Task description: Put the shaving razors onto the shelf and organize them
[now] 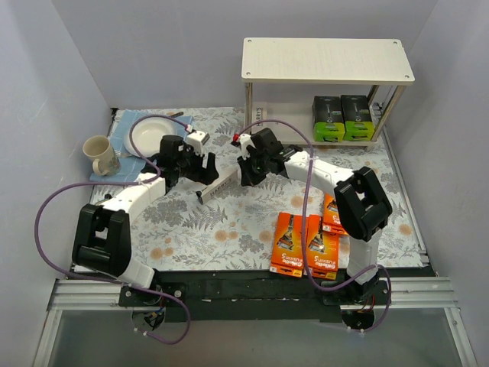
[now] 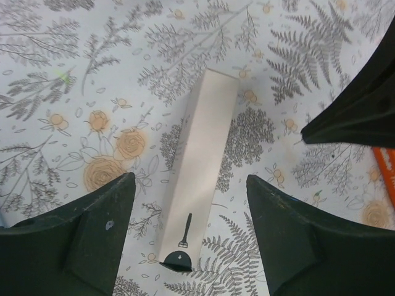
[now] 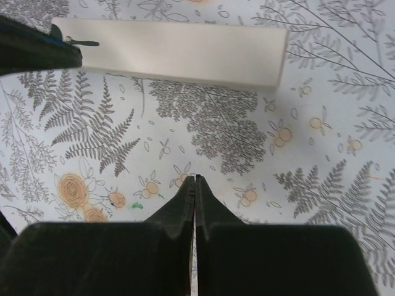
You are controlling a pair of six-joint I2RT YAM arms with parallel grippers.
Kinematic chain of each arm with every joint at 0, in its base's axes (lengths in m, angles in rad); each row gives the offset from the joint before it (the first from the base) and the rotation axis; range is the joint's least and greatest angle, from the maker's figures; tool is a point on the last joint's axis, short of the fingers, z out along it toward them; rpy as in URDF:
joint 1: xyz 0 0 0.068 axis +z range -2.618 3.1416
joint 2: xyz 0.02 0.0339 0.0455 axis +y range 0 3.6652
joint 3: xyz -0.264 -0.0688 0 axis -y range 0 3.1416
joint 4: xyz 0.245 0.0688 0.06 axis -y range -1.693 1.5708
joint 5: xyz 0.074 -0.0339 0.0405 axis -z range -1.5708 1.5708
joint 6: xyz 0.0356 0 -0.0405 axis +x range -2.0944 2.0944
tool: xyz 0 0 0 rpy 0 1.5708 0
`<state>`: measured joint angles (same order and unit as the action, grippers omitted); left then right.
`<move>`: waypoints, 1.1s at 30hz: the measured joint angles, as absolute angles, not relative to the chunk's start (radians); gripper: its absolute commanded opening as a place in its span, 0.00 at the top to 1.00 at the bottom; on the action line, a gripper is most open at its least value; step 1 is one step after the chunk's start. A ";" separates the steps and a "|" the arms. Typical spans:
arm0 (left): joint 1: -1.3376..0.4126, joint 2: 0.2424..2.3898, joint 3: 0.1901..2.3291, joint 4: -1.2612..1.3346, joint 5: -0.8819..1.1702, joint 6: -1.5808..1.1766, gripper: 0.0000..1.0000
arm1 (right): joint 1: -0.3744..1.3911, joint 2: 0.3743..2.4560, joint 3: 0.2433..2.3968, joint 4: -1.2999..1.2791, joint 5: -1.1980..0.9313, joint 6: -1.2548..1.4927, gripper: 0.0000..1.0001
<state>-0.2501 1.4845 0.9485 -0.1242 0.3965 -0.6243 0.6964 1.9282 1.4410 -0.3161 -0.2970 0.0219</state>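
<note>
A slim white razor box (image 1: 218, 186) lies flat on the floral cloth between my two arms. In the left wrist view the box (image 2: 200, 166) lies lengthwise between my fingers, with a razor icon near its close end. My left gripper (image 2: 191, 240) is open above it and not touching it; it also shows in the top view (image 1: 197, 174). My right gripper (image 3: 195, 180) is shut and empty just right of the box (image 3: 179, 52), and it shows in the top view too (image 1: 246, 176). Three orange boxes (image 1: 306, 243) lie at the front right. Two black and green boxes (image 1: 344, 118) stand on the lower tier of the shelf (image 1: 325, 60).
A beige mug (image 1: 99, 155) and a white plate (image 1: 157, 136) sit on a blue cloth at the back left. The shelf's top board is bare. The right arm's elbow (image 1: 363, 200) stands over the orange boxes. Grey walls close in the sides and back.
</note>
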 measured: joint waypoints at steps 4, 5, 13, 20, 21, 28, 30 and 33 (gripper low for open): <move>-0.317 1.522 0.937 -0.152 0.352 -0.558 0.28 | 0.664 1.884 1.397 -0.318 -0.270 0.019 0.99; -0.332 1.531 0.933 -0.154 0.339 -0.543 0.28 | 0.656 1.876 1.388 -0.319 -0.263 0.014 0.99; -0.380 1.611 0.923 -0.155 0.241 -0.478 0.33 | 0.600 1.797 1.303 -0.319 -0.224 -0.015 0.99; -0.379 1.684 0.926 -0.167 0.199 -0.496 0.61 | 0.579 1.760 1.250 -0.319 -0.221 -0.031 0.99; -0.379 1.684 0.928 -0.171 0.205 -0.511 0.62 | 0.574 1.758 1.245 -0.319 -0.222 -0.031 0.99; -0.347 1.684 0.942 -0.109 0.390 -0.817 0.62 | 0.527 1.749 1.203 -0.315 -0.266 -0.009 0.99; -0.322 1.684 0.907 -0.007 0.479 -0.976 0.49 | 0.503 1.747 1.174 -0.313 -0.284 0.008 0.99; -0.292 1.702 0.831 0.132 0.579 -1.225 0.35 | 0.479 1.747 1.143 -0.319 -0.303 0.027 0.99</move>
